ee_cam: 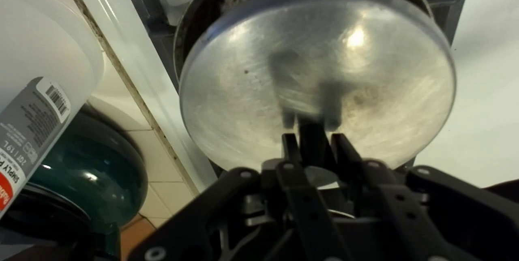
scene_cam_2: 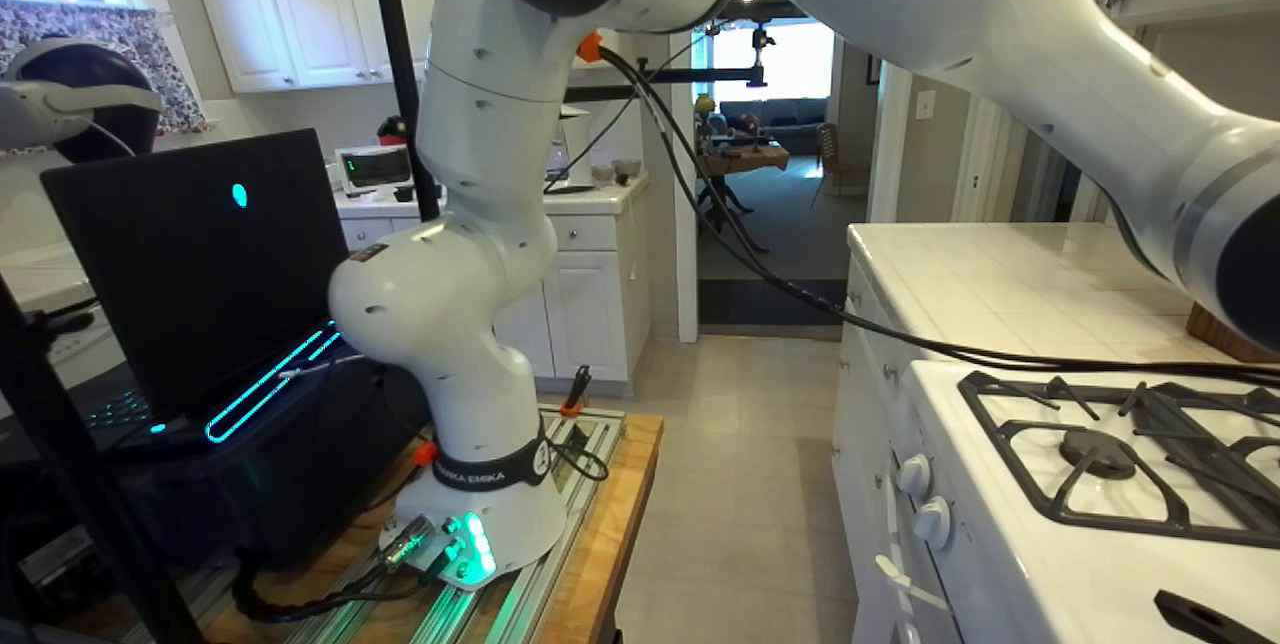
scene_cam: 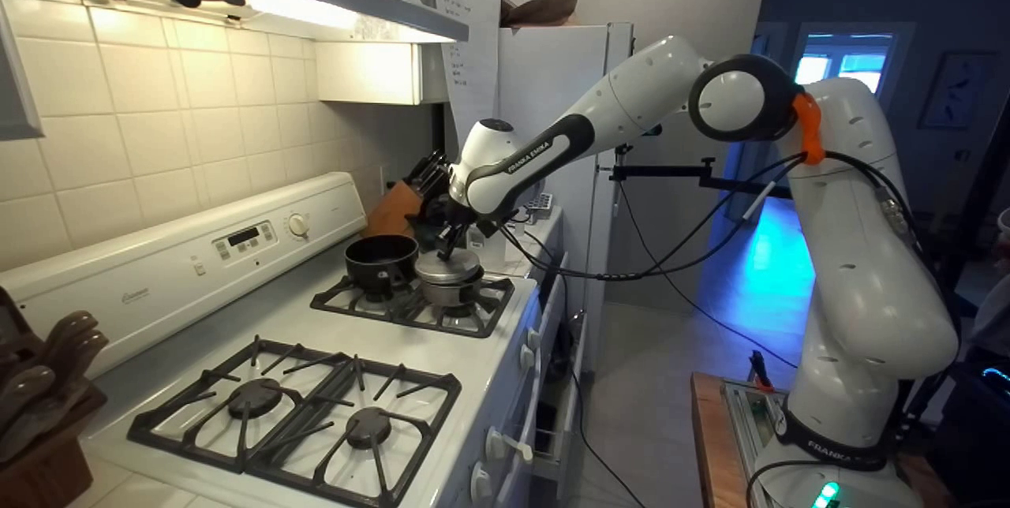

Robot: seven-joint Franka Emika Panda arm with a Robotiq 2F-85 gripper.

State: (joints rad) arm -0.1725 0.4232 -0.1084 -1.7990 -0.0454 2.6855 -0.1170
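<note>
Wrist view showed the black end effector pinching the black knob of a round silver lid, apparently just above a grey metal pot.

Hood lamp warms tiles; background dim, floor glowing blue; far window blown out; lid glints in wrist view, dark blur mid-surface.

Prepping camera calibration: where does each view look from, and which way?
An exterior view: beyond one stove end, facing the fridge; arm and gripper show.
An exterior view: near the opposite end, facing a doorway; base and arm show, gripper doesn't.
Wrist view: above the pot lid, looking down; fingers show.
Exterior views share stove and base, facing roughly opposite ways.
</note>
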